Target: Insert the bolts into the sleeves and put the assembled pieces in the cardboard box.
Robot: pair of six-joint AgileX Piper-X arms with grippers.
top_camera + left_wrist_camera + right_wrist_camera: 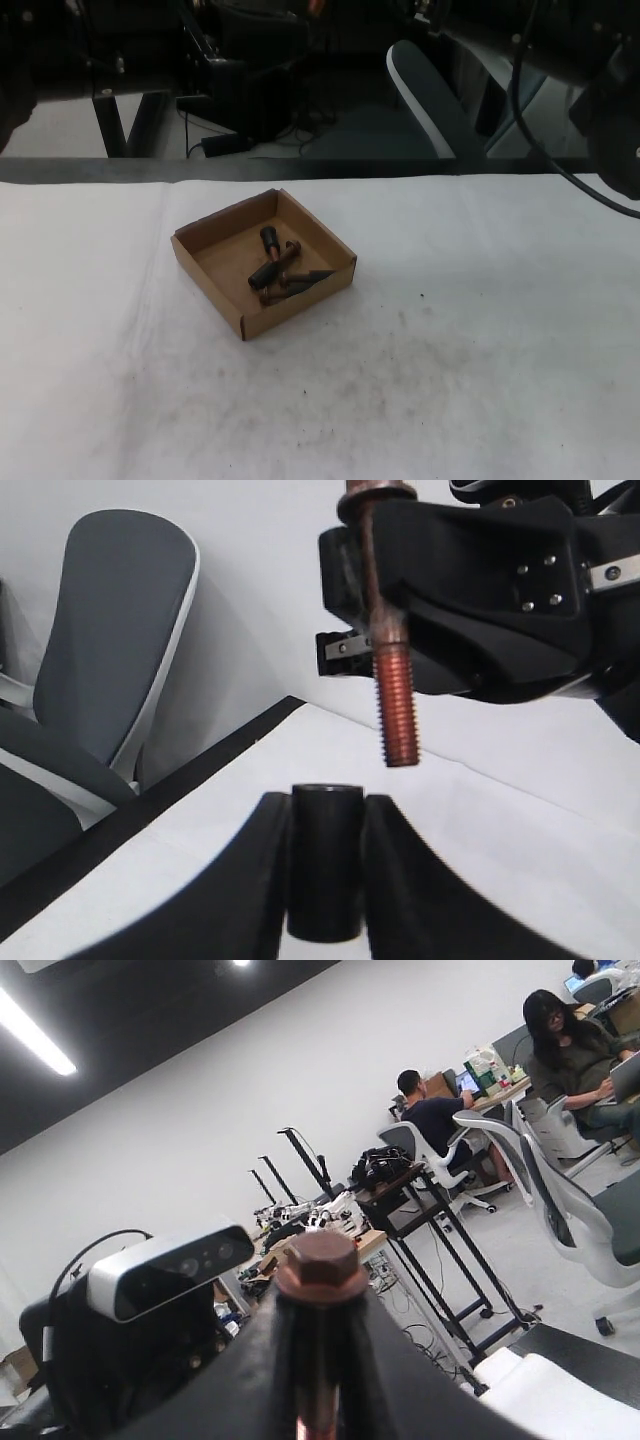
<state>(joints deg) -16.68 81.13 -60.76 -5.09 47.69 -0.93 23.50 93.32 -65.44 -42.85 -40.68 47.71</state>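
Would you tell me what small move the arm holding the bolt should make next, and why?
Probably nudge the right gripper sideways until the bolt is centred over the sleeve. The threaded tip hangs above the sleeve's open top but a little off its centre, and the left gripper holds the sleeve upright.

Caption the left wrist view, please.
Left gripper holds a black cylindrical sleeve, its open end facing the copper-coloured threaded bolt held by the right gripper.

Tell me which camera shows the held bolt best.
The left wrist view: the bolt hangs full length, threads just above the sleeve. The right wrist view gives its hex head end-on; the high view has other pieces in the cardboard box.
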